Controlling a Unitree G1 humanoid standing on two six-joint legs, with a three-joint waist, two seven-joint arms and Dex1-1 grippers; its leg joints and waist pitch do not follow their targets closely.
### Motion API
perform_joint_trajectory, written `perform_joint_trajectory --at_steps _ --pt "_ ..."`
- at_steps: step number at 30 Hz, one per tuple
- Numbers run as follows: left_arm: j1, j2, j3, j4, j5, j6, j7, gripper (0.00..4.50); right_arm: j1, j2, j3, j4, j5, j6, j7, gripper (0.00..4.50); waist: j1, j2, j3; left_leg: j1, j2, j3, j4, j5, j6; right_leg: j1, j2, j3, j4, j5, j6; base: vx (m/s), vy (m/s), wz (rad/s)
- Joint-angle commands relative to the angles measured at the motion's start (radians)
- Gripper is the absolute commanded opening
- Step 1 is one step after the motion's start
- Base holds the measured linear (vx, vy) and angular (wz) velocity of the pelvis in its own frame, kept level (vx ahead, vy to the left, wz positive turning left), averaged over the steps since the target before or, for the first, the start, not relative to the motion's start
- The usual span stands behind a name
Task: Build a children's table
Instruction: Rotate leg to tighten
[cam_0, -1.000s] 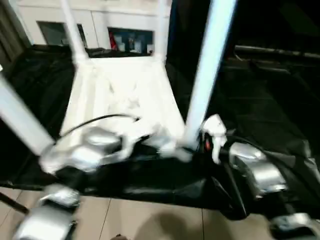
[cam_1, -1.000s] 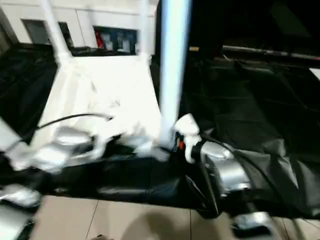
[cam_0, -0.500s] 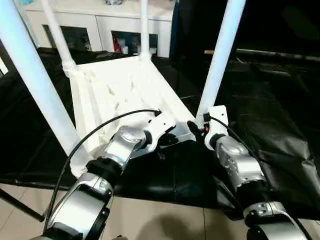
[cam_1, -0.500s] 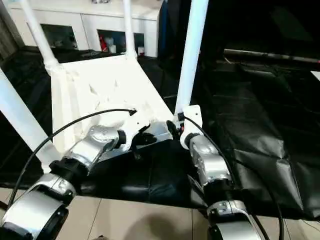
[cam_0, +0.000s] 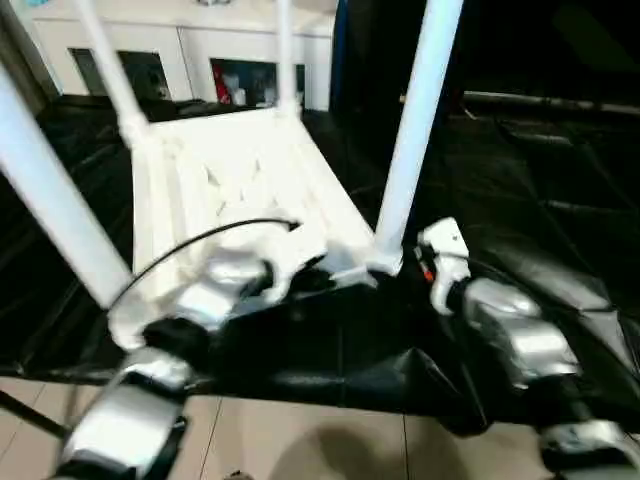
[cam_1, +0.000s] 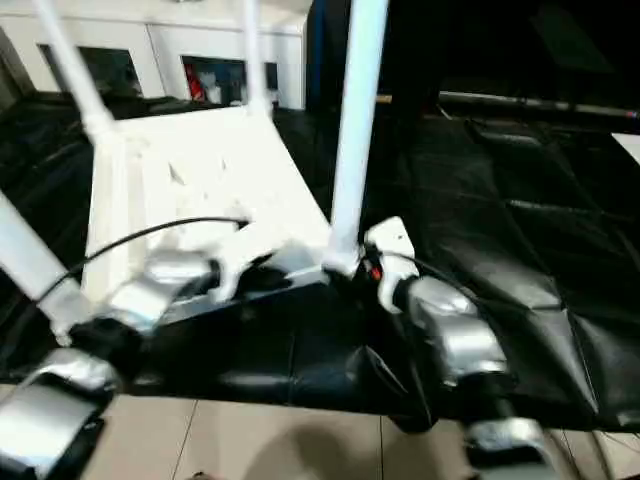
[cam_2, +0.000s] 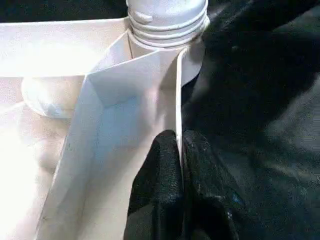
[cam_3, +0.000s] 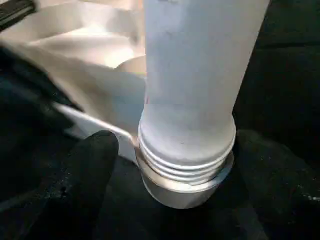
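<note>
1. Left eye view: the children's table (cam_0: 235, 175) lies upside down on a black sheet (cam_0: 520, 210), and its white legs stick up in the air. The near right leg (cam_0: 410, 140) stands in its corner socket, and another near leg (cam_0: 50, 215) leans up on the left. The left gripper (cam_0: 318, 272) is at the near edge of the table top. The right gripper (cam_0: 405, 262) is just beside the bottom of the near right leg. A white cabinet (cam_0: 190, 60) stands far behind the table. A pale tiled floor (cam_0: 300, 440) shows in front of the sheet

2. Right eye view: this is the same scene, seen from a little to the side. Two far legs (cam_1: 70, 65) rise from the far corners. A black cable (cam_1: 150, 235) runs in a curve over the silver left forearm (cam_1: 150, 290)

3. Left wrist view: the two black fingers (cam_2: 162, 170) of the left gripper are pressed together on the thin white side wall (cam_2: 178, 100) of the table top, one finger on each side of it. Right past them, the screw end of the near right leg sits in its socket (cam_2: 167, 20)

4. Right wrist view: the near right leg is very close, with its screw rings (cam_3: 185, 162) showing just above the round socket. The right gripper's black fingers (cam_3: 92, 165) stand wide apart, one on each side of the leg's bottom. I cannot tell if they touch it
</note>
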Motion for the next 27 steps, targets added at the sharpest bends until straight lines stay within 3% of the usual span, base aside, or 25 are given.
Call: perform_joint_trajectory --at_steps 1,9,11,21,27 --pt "0.027 -0.001 0.003 -0.038 -0.05 -0.018 -0.081 0.0 -0.003 0.001 0.024 -0.024 0.008 -0.014 0.05 3.97 0.001 -0.014 -0.058 0.008 0.04 -0.011 -0.065 -0.154 0.058 0.04 -0.081 0.044 -0.082 -0.122 -0.223 0.0 0.0 0.0" --pt "0.061 0.037 -0.011 -0.11 -0.077 0.01 -0.191 0.0 0.001 -0.01 0.038 -0.042 0.028 0.0 0.098 3.97 0.012 -0.01 -0.064 0.011 0.043 -0.008 -0.062 -0.095 0.076 0.043 -0.08 0.043 -0.065 0.015 -0.257 0.0 0.0 0.0" --pt "0.068 0.043 -0.01 -0.123 -0.084 0.021 -0.208 0.0 0.004 -0.006 0.034 -0.043 0.033 0.001 0.113 3.72 0.015 -0.01 -0.064 0.01 0.044 -0.007 -0.061 -0.085 0.082 0.043 -0.079 0.042 -0.061 0.048 -0.267 0.0 0.0 0.0" --pt "0.083 0.054 -0.001 -0.149 -0.083 0.045 -0.224 0.0 0.016 -0.015 0.049 -0.042 0.033 -0.003 0.14 2.84 0.014 -0.01 -0.062 0.011 0.043 -0.006 -0.062 -0.11 0.067 0.044 -0.081 0.042 -0.067 0.0 -0.257 0.0 0.0 0.0" --pt "0.086 0.055 0.002 -0.15 -0.078 0.05 -0.215 0.0 0.025 -0.013 0.056 -0.036 0.023 -0.01 0.139 2.72 0.015 -0.01 -0.065 0.011 0.042 -0.006 -0.06 -0.092 0.074 0.045 -0.081 0.042 -0.062 0.032 -0.261 0.0 0.0 0.0"
